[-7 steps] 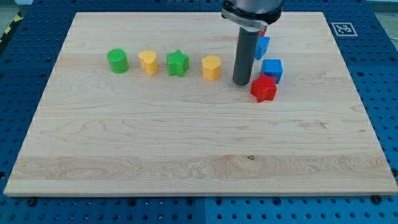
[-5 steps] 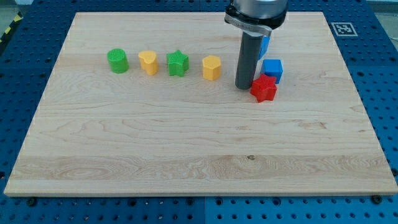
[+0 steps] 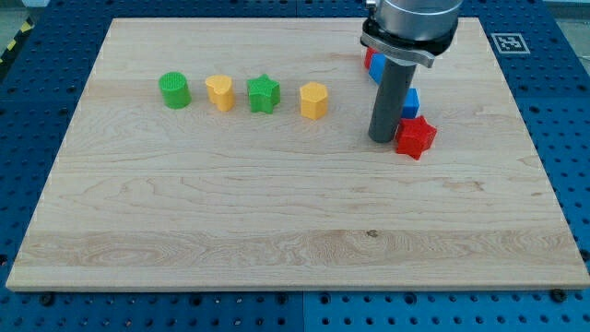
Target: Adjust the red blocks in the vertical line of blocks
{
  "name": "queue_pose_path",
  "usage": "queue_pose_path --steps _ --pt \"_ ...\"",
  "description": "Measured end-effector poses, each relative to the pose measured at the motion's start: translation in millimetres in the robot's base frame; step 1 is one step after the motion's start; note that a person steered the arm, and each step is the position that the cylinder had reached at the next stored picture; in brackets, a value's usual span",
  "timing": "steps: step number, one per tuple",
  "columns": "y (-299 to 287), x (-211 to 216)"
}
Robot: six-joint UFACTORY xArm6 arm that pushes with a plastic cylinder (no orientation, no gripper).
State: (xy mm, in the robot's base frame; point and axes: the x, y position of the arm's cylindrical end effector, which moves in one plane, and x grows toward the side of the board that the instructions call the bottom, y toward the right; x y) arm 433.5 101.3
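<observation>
A wooden board point(image 3: 277, 212) filled the view. My tip point(image 3: 382, 139), a bare rod with nothing to grasp, stood touching the red star block point(image 3: 416, 136) just to the view's right, low in the column. Blue blocks point(image 3: 409, 101) and another red block point(image 3: 367, 59), mostly hidden, lay above.

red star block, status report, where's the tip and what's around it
My tip down on the board, touching the red star block on its left. Blue cube just above the star. Another red block mostly hidden behind the arm.
</observation>
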Motion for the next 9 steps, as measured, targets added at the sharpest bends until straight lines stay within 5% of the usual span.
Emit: queue_pose_path --steps 9 --pt "-4.2 -134.8"
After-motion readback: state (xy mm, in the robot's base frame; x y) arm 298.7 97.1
